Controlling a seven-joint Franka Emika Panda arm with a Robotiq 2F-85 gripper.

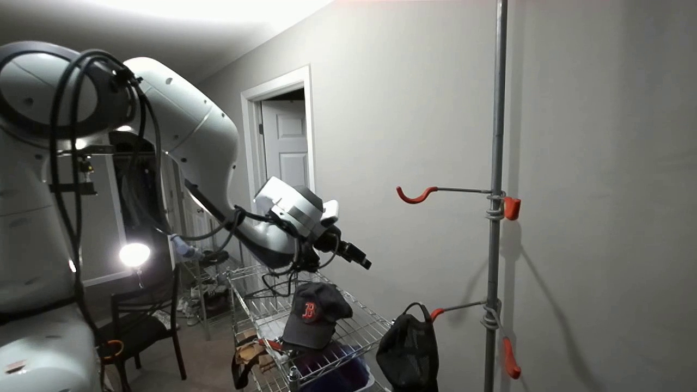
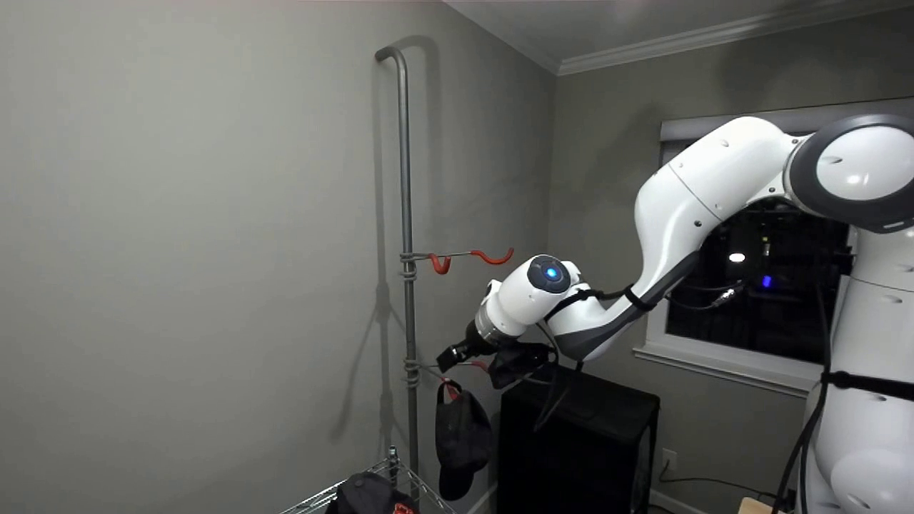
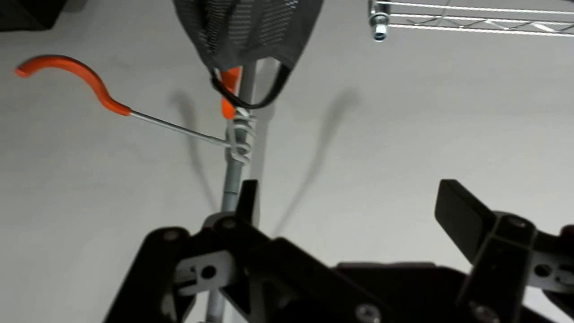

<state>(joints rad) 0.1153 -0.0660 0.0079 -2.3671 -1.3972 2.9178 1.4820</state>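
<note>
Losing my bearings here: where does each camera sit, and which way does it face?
In an exterior view: beside the arm, seen at picture left; faces the pole and a door.
In an exterior view: beside the arm, seen at picture right; faces the pole and a window.
Wrist view: behind the open tool, all of the robot it shows; seemingly upside down, facing the wall and pole.
Both exterior views share the arm, pole and hanging cap, seemingly from opposite sides.
</note>
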